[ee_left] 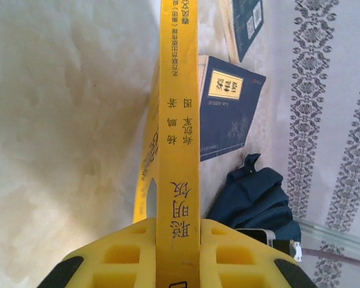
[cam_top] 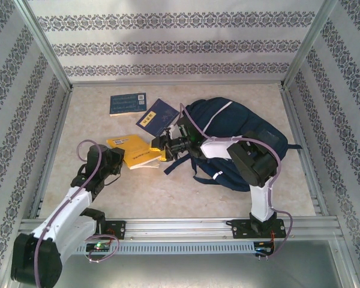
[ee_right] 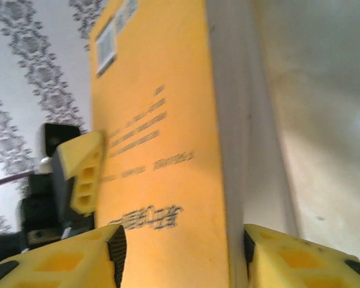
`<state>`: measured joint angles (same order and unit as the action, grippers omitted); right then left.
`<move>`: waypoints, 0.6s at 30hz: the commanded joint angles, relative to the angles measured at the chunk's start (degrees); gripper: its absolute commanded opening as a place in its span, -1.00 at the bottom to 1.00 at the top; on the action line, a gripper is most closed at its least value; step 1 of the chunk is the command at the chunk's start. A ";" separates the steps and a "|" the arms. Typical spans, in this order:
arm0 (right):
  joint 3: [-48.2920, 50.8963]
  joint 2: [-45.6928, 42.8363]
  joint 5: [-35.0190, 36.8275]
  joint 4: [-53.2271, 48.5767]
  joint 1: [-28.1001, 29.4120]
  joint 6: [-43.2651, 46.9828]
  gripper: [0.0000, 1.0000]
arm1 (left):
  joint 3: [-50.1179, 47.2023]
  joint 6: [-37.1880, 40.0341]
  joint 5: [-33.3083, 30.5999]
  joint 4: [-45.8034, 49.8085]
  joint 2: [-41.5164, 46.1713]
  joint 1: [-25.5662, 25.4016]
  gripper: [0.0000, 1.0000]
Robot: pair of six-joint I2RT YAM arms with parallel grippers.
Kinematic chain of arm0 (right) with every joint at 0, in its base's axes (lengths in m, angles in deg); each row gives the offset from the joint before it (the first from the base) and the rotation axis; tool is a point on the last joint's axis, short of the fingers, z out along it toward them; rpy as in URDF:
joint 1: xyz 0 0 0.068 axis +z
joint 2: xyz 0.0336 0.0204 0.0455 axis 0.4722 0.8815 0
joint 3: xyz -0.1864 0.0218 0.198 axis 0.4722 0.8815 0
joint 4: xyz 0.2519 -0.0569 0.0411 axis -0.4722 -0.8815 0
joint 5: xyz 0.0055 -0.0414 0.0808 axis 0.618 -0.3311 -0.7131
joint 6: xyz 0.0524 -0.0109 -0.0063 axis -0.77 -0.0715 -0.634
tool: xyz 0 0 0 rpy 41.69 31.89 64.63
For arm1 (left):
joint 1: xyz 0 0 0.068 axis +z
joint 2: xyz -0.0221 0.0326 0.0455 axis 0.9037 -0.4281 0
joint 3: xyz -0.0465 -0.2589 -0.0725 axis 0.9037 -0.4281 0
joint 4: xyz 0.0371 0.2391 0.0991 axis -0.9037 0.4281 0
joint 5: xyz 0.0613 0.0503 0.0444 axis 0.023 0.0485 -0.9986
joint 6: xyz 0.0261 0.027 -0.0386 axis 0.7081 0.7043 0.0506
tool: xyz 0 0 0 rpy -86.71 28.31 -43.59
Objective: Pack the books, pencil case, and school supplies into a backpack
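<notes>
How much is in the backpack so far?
Nothing looks packed yet. In hand: the yellow book, left gripper clamping its spine, right gripper at its opposite side. To do: that, plus the far blue book and the nearer blue book, both outside the backpack.

yellow-orange book (cam_top: 135, 153), two dark blue books (cam_top: 128, 103), navy backpack (cam_top: 240, 123) with white stripes, grey floral-banded walls (cam_top: 168, 45)
</notes>
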<state>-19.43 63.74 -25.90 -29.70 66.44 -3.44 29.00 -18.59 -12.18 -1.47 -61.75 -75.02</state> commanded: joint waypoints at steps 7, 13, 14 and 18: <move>-0.47 -6.15 2.48 0.37 -0.68 5.70 0.20 | 9.27 14.87 10.48 -6.81 0.99 0.26 -1.00; 2.40 -7.86 -0.78 15.51 -1.97 -2.09 0.61 | 14.61 18.26 18.08 -13.64 1.20 0.27 -1.00; 2.81 -8.36 -0.96 17.25 -1.99 -2.43 0.62 | 15.36 17.97 19.66 -15.36 0.82 0.31 -1.00; 5.09 -11.12 -0.79 24.00 -2.14 -4.64 0.83 | 17.53 16.42 24.56 -20.53 -0.84 0.14 -1.00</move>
<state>-15.87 56.00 -25.36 -15.98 64.39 -5.05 43.18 -3.02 5.50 -9.90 -62.54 -75.02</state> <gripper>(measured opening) 0.911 0.161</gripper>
